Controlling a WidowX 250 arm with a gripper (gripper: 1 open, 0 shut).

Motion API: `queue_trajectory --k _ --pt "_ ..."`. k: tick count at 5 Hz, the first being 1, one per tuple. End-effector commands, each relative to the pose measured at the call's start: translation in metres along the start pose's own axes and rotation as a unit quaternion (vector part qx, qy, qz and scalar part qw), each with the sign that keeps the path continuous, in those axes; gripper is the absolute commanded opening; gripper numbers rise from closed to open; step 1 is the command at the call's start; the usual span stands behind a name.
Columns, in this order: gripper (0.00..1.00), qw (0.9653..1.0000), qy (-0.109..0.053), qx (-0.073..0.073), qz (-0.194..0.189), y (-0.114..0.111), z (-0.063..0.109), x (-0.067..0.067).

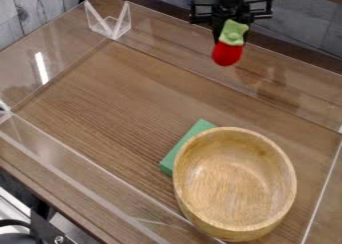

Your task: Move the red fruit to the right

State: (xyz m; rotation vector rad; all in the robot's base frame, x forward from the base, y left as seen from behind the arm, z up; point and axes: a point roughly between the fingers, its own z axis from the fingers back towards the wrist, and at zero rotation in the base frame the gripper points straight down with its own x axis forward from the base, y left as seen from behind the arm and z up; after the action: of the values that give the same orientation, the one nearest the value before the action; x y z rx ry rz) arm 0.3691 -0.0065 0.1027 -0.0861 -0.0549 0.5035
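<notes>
The red fruit [226,54], a small strawberry with a light green cap, hangs in the air over the far part of the wooden table [120,98]. My gripper [233,29] points straight down from the top edge of the camera view and is shut on the strawberry's green cap. The red body dangles below the fingers, clear of the tabletop. The upper part of the arm is cut off by the frame.
A large wooden bowl [235,181] stands at the front right, partly covering a flat green sponge [185,148] on its left. Clear plastic walls [47,58] ring the table, and a clear bracket [107,20] sits at the back left.
</notes>
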Motion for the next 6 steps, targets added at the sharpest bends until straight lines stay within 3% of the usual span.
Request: queue_trajectory --k 1,4,5,6 --pt "0.0 0.9978 -0.051 -0.034 -0.025 -0.018 0.042 0.003" --pt "0.0 0.9916 -0.038 -0.044 -0.116 -0.05 0.05 -0.015" --pt "0.0 0.9883 -0.032 -0.035 -0.145 -0.061 0.043 -0.021" --pt "0.0 0.9897 -0.028 -0.024 -0.138 -0.072 0.025 -0.029"
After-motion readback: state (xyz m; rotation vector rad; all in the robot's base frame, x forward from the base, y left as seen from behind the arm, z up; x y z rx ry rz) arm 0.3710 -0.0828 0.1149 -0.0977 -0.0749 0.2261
